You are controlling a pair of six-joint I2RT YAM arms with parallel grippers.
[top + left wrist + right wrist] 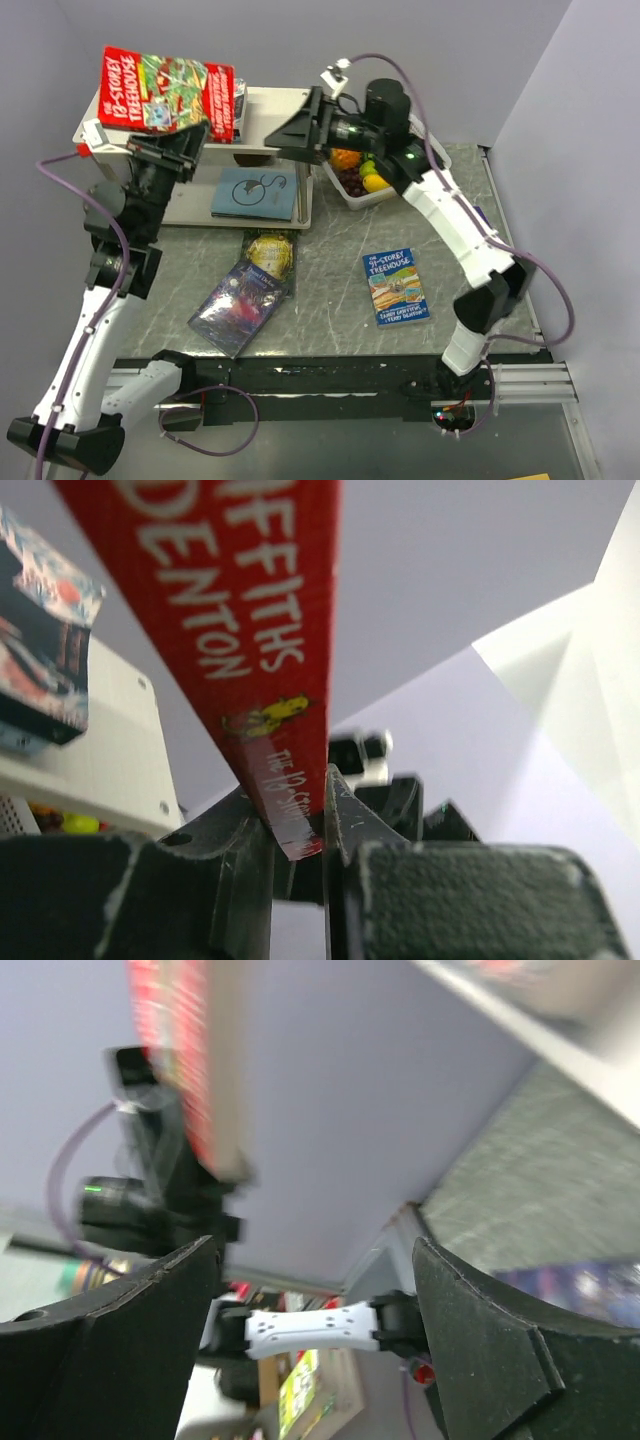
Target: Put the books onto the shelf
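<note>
While the left claw (300, 830) pinches the bottom edge of the red book (165, 88) and holds it tilted in the air over the left end of the shelf (280, 105), the right claw (315, 1255) hangs by the shelf's right end, fingers spread wide with nothing between them. The shelf's lower board holds a pale blue book (250, 192), lying flat with its cover up. A patterned book (239, 100) lies flat on the top board just right of the red book, and too little of it shows to read. The white basket (368, 200) sits on the table (330, 300) right of the shelf. It holds an orange fruit (345, 158), a yellow fruit (375, 182) and dark grapes (352, 183), partly hidden by the right arm (450, 215). Flat on the table lie a green-gold book (270, 250) touching a purple book (240, 300), and a blue book (396, 285) well apart to the right. The right wrist view is blurred, showing the red book as a smear. The left wrist view cuts off most of its spine lettering.
</note>
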